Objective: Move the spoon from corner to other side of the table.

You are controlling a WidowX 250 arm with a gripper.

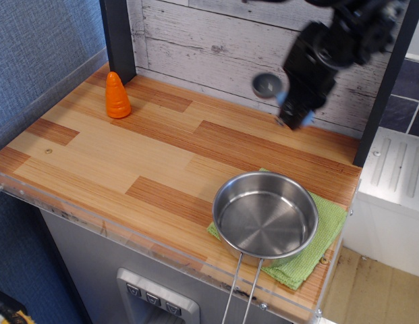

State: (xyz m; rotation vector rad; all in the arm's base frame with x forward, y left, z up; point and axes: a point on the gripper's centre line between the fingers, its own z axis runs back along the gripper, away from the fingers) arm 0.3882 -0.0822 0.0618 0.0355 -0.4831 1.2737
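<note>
Single view only, nothing else to overlap with. Camera sits high off the front edge of the table [94, 152], looking down and back toward the plank wall [216, 40], slightly rotated so the front rim runs diagonally. Medium range: full tabletop fits, pan [265, 214] handle cropped at the bottom. My arm enters top right, probably partly out of frame.

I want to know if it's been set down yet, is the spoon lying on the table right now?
No, the spoon is held in the air by the end effector, above the table, in front of the back wall.
</note>
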